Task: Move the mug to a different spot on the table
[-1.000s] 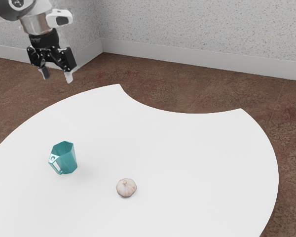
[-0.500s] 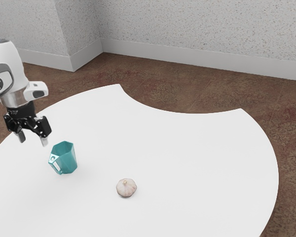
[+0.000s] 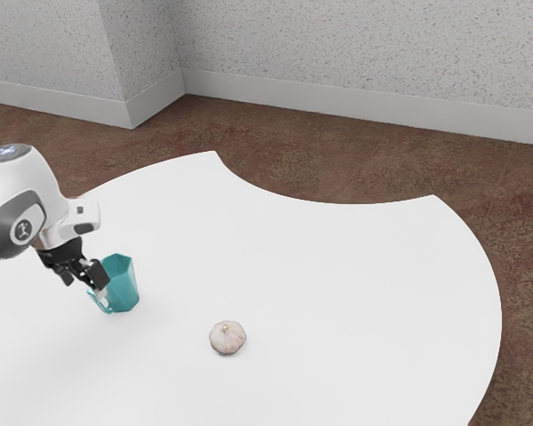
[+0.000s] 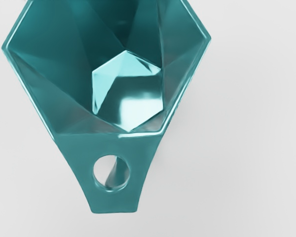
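At the exterior view's left, your arm (image 3: 22, 222) is bent low over the white surface (image 3: 338, 284). Its gripper (image 3: 82, 277) sits right against the handle side of the mug (image 3: 120, 282). From this angle you cannot tell whether the gripper is released or clenched on anything.

The teal mug stands upright on the surface, in the left part of the exterior view. Its handle (image 3: 98, 297) points toward the gripper and the near edge. In the wrist view you look straight down into the mug (image 4: 123, 98), with its faceted walls and pale angular bottom. The flat handle (image 4: 113, 187) with its round hole lies directly under the hand.

Further right and nearer the front edge, a garlic bulb (image 3: 227, 337) rests on the surface, apart from the mug. Beyond the surface's curved back edge lies the brown floor (image 3: 355, 160).
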`<state>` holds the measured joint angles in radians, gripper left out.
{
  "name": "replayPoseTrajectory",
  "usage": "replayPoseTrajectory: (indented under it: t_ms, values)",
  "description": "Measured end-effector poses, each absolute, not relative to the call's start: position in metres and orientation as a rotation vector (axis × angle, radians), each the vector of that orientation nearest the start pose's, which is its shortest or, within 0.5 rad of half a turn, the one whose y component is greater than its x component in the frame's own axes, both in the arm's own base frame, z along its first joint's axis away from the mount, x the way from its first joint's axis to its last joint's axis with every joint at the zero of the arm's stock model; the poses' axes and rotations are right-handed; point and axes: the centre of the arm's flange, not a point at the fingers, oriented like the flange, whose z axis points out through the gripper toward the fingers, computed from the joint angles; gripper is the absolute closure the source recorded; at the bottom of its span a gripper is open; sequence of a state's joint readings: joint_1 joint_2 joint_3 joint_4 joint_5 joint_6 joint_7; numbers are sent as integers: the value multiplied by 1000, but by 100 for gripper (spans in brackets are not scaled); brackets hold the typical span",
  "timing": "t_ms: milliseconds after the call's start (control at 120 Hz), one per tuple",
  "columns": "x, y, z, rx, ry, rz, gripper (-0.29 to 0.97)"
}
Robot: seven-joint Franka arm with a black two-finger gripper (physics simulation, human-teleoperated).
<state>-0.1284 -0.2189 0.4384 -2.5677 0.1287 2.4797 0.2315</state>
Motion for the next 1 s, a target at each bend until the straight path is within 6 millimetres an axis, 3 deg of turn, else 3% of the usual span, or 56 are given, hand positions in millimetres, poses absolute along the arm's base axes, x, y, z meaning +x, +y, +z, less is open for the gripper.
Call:
replayPoseTrajectory:
  t_ms: [167,425,842,925,1000]
  values:
    - [431,139,322,-3095,108,-181,2]
    - [439,148,302,-3104,125,-166,2]
    - [452,136,278,-3084,246,-132,3]
    - [452,138,275,-3081,246,-137,8]
    - [451,146,274,-3081,224,-145,24]
